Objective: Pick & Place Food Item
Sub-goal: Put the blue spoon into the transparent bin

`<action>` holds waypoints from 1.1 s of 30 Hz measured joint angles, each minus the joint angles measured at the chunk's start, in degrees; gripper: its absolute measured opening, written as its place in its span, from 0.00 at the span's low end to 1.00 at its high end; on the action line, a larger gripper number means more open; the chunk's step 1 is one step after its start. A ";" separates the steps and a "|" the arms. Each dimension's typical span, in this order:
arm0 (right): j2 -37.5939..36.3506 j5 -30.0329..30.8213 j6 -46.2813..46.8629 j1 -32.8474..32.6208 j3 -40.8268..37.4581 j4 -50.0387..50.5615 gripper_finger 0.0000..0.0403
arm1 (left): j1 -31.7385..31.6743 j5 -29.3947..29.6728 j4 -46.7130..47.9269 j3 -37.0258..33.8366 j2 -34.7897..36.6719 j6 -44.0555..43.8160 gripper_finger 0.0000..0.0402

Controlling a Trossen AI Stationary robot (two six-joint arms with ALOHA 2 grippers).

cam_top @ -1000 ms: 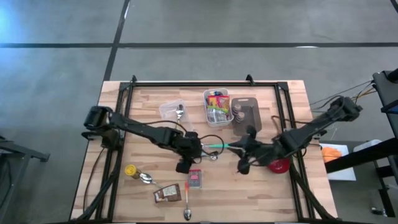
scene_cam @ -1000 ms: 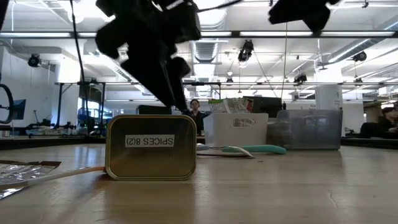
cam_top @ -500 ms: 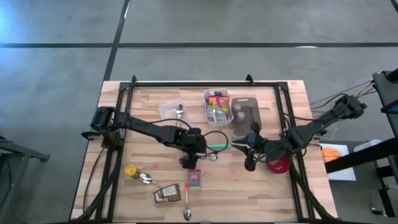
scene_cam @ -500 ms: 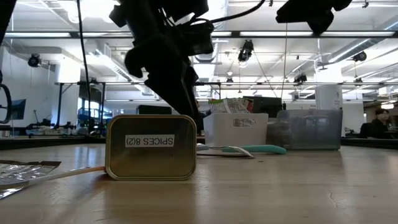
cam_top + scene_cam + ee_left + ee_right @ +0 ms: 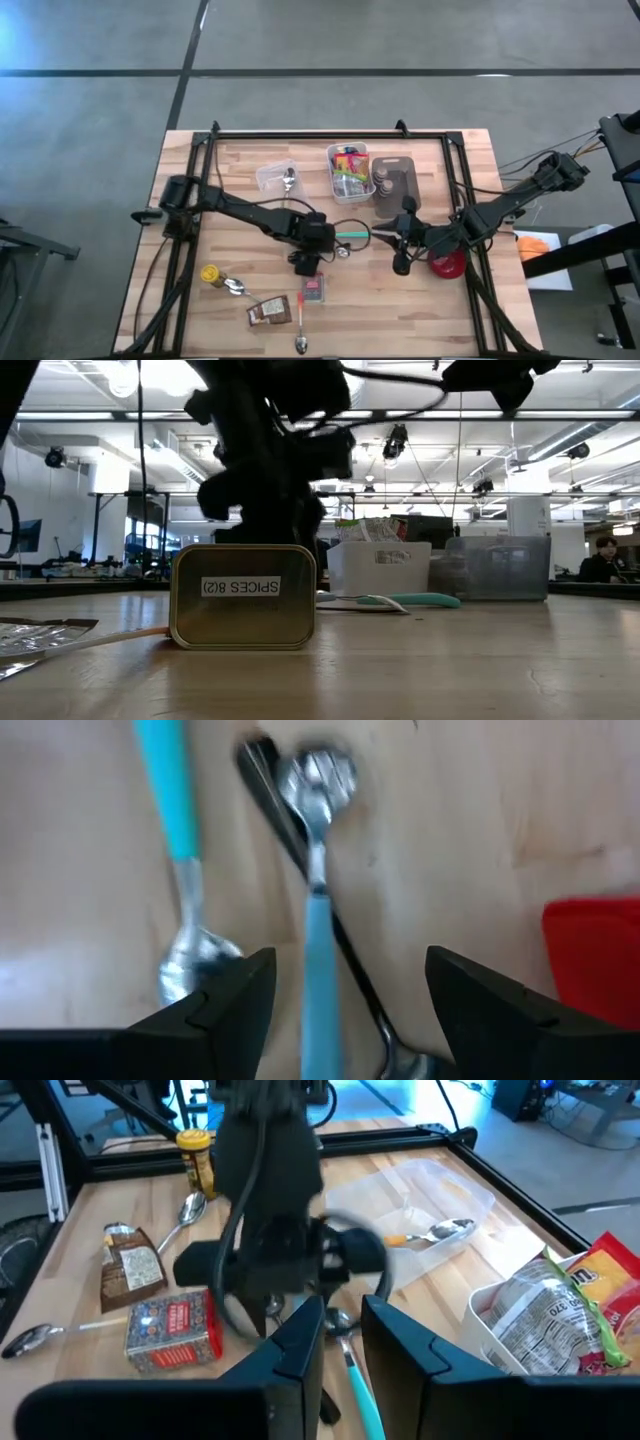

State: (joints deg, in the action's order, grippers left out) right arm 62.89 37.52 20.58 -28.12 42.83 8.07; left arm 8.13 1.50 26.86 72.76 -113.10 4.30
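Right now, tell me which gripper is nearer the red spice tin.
Left. The left gripper hovers just beside the red spice tin; the right gripper sits farther off.

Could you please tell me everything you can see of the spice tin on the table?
The spice tin is a small, rounded-corner metal box. In the low view it shows a brassy gold side with a white label, printed upside down, reading SPICES 8(2). From above its top is grey with a red patch. It rests on the wooden table, lid shut, beside an orange-handled spoon. Nothing grips it.
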 joint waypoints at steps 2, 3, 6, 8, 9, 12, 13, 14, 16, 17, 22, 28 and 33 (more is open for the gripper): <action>0.00 0.00 -0.02 0.00 0.02 -0.06 0.17 | 0.03 -0.02 1.27 1.75 -1.52 0.11 0.64; 0.00 0.00 -0.01 0.00 0.02 -0.04 0.17 | 0.03 -0.04 1.21 2.55 -1.72 0.21 0.64; 0.00 -0.01 -0.02 0.00 0.02 0.06 0.17 | -0.02 0.03 0.58 3.33 -1.42 1.23 0.64; 0.00 -0.02 -0.02 0.00 0.02 0.11 0.17 | -0.03 0.09 0.82 3.26 -1.38 1.60 0.64; 0.00 -0.02 -0.02 0.00 0.02 0.12 0.17 | -0.09 0.08 1.02 3.06 -1.40 1.71 0.64; 0.00 -0.04 -0.04 0.00 0.02 0.14 0.17 | -0.27 0.07 0.78 2.79 -2.17 1.77 0.64; 0.00 -0.04 -0.03 0.00 0.02 0.14 0.17 | -0.37 0.07 0.70 2.79 -2.72 1.77 0.64; 0.00 -0.04 -0.02 0.00 0.02 0.14 0.17 | -0.46 0.09 0.71 2.77 -3.25 1.78 0.64; 0.00 -0.06 -0.04 0.00 0.02 0.14 0.17 | -0.62 0.01 0.28 2.74 -4.04 1.92 0.64; 0.00 -0.07 -0.02 0.00 0.02 0.14 0.17 | -0.70 0.15 -0.14 2.77 -4.30 1.92 0.64; 0.00 -0.13 -0.04 0.00 0.02 0.14 0.17 | -1.24 -1.77 -0.16 2.92 -5.15 1.90 0.60; 0.02 -0.17 -0.31 0.00 0.02 0.20 0.17 | -1.58 -4.75 -0.12 2.84 -4.83 1.86 0.45; 0.02 -0.17 -0.28 0.00 0.02 0.20 0.17 | -1.65 -5.49 -0.12 2.80 -4.79 1.25 0.35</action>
State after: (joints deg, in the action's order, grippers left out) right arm 62.92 37.34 20.29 -28.12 42.85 8.27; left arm 6.48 -3.99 26.74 75.56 -117.89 5.55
